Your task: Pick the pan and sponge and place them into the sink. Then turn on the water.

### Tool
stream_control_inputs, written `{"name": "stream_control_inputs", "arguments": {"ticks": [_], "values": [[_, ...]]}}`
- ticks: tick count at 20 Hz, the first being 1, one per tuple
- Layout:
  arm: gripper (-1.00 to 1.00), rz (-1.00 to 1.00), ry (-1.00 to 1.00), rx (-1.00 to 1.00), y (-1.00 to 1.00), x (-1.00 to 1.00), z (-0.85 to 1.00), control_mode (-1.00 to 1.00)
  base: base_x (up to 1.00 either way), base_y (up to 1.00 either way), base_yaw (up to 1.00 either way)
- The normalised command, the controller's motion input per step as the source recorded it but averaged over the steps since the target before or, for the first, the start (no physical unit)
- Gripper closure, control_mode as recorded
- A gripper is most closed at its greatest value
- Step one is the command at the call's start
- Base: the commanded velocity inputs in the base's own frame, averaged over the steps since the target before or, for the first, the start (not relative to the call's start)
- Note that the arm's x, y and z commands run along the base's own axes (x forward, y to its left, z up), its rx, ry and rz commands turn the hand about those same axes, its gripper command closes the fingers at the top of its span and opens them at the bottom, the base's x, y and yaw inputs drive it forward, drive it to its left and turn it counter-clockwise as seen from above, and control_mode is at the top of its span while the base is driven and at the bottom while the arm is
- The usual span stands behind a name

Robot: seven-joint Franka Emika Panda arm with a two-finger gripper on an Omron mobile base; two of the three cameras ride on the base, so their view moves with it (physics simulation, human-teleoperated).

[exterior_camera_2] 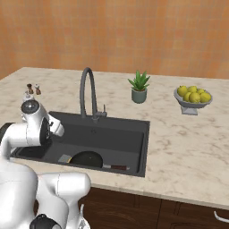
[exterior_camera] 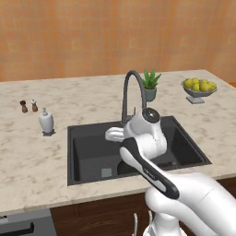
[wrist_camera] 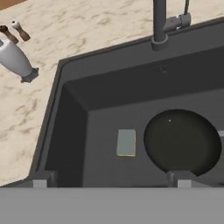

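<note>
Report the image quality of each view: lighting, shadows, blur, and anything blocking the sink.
Left base view: even flat light, slightly soft; the white arm hides much of the sink. Right base view: same flat light, no glare; pan shows dark against the dark basin. Hand view: sharpest on the sponge and pan, only faint shading on the basin walls; the faucet is cropped at the top.

- The left base view looks forward and down from behind the arm's left, across the sink (exterior_camera: 92,133) toward the far wall.
- The right base view covers that sink from the right.
- The hand view looks down into the basin, nearer.
</note>
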Motion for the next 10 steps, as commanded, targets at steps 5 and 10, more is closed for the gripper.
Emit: {"name": "stream_control_inputs", "arguments": {"ticks": [5, 10], "values": [[-1.0, 0.0, 0.03, 0.0, -0.24, -0.29, 0.98, -1.0, 0.0, 0.0, 0.0], [-1.0, 0.0, 0.13, 0.0, -0.37, -0.17, 0.83, -1.0, 0.0, 0.0, 0.0]]}}
